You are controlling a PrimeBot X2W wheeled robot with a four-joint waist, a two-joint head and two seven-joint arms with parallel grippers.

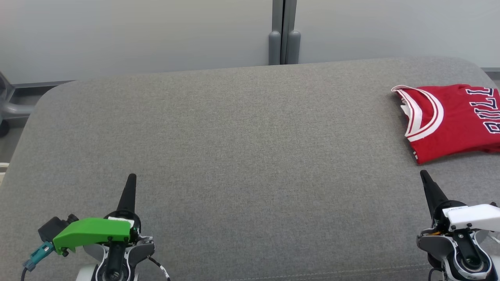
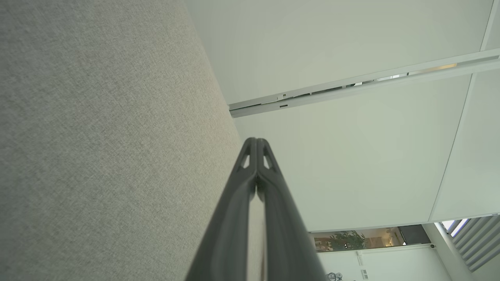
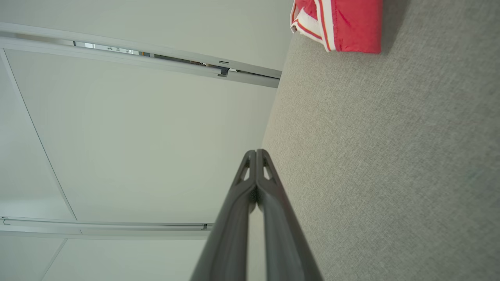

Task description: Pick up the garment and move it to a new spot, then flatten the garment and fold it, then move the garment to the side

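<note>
A red jersey (image 1: 449, 119) with white trim and dark lettering lies folded at the far right of the grey cushioned surface (image 1: 242, 148), cut off by the head view's right edge. Its collar end (image 3: 336, 24) appears at the top of the right wrist view. My left gripper (image 1: 132, 177) rests at the lower left, fingers pressed together and holding nothing (image 2: 256, 141). My right gripper (image 1: 423, 173) sits at the lower right, just below the jersey and apart from it, also shut and holding nothing (image 3: 256, 152).
Behind the surface stand pale wall panels with a grey post (image 1: 284, 31) at their seam. A grey chair part (image 1: 8, 105) shows at the far left edge. The surface's middle and left are bare fabric.
</note>
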